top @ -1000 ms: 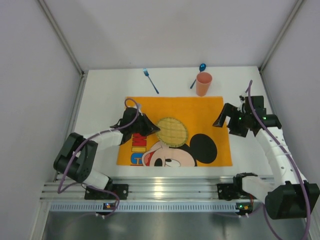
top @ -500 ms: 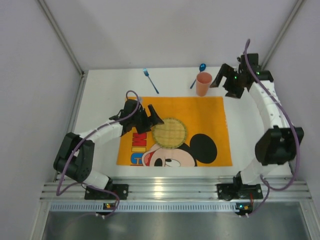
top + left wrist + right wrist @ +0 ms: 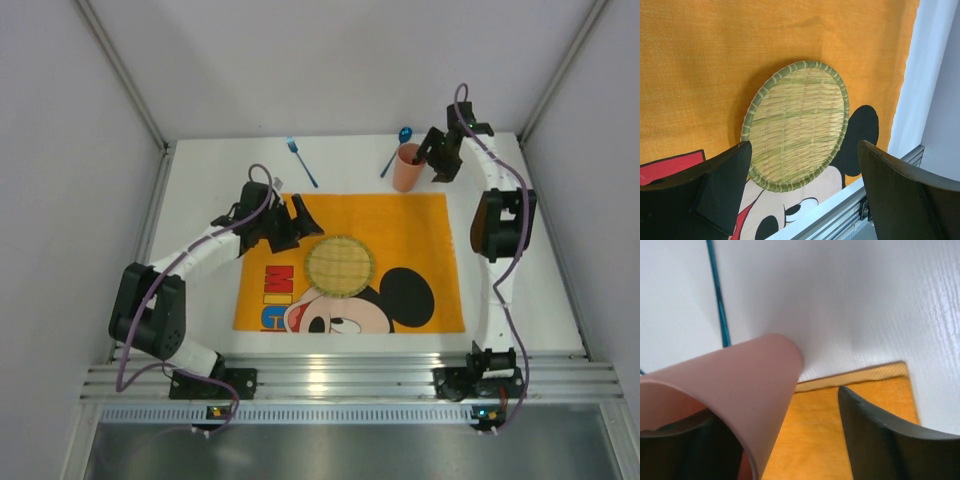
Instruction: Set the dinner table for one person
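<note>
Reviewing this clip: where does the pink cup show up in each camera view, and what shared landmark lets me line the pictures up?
Top external: the pink cup stands at the far side, just beyond the placemat's far right corner.
Left wrist: not in it.
Right wrist: it fills the lower left, close to the lens.
Shared landmark: the orange placemat, seen in all three.

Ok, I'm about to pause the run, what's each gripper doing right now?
Left gripper: open, holding nothing.
Right gripper: open around the pink cup's wall, not clamped on it.
</note>
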You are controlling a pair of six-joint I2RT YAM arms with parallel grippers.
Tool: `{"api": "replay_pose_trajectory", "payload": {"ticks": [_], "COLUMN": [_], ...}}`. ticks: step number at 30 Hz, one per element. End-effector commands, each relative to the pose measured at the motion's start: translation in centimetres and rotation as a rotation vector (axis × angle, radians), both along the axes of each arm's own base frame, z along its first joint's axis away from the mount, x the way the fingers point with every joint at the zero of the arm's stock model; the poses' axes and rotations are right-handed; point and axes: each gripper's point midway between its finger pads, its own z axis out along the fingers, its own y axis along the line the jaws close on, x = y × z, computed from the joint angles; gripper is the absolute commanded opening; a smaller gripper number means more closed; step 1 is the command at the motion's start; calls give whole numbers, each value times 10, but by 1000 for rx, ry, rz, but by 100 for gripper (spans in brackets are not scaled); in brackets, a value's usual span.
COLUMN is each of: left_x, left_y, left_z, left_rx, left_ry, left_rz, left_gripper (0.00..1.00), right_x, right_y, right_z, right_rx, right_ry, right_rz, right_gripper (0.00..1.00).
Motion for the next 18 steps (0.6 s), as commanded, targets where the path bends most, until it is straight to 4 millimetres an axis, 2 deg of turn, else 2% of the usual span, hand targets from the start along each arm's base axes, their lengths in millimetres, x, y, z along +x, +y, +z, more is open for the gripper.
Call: {"api": "replay_pose_trajectory", "payload": {"ticks": [1, 2, 5, 6, 7, 8, 9, 10, 12, 13, 14, 15, 16, 17, 18], "left_x": [13, 18, 30, 34, 39, 45, 54, 60, 77, 94, 100, 105, 119, 126, 132], "left_y": [3, 7, 16, 20, 25, 29, 43, 49, 66, 68, 73, 77, 75, 73, 71], "left_z": [12, 14, 12, 11, 9, 11, 7, 8, 8, 12, 12, 10, 12, 13, 12], "left_rx": [8, 14, 40, 64, 97, 139, 222, 264, 390, 423, 457, 494, 497, 494, 488], "left_ry": [-30, -29, -18, -20, -15, -1, -12, -14, 0, -10, -7, 1, -9, -13, -16], "left_rz": [-32, -21, -2, 1, 15, 27, 65, 79, 123, 138, 152, 161, 168, 175, 184], "left_gripper": [91, 91, 93, 93, 93, 93, 93, 94, 98, 98, 98, 98, 98, 97, 97], "right_x": [11, 11, 11, 11, 8, 6, -1, -7, -25, -42, -58, -77, -90, -110, -124], "right_y": [-3, -4, -5, -7, -8, -8, -8, -8, -7, -8, -7, -10, -9, -7, -7], "right_z": [21, 22, 37, 43, 61, 69, 92, 103, 112, 134, 124, 141, 139, 119, 115], "right_rx": [-30, -38, -51, -63, -68, -70, -76, -78, -86, -98, -122, -141, -156, -173, -187], "right_ry": [-46, -51, -84, -99, -130, -144, -180, -192, -189, -206, -160, -172, -154, -88, -65], "right_rz": [-55, -54, -28, -13, -4, 5, 20, 27, 57, 64, 76, 92, 103, 126, 151], "right_gripper": [66, 36, 3, 0, 0, 0, 0, 0, 0, 0, 0, 0, 0, 0, 0]}}
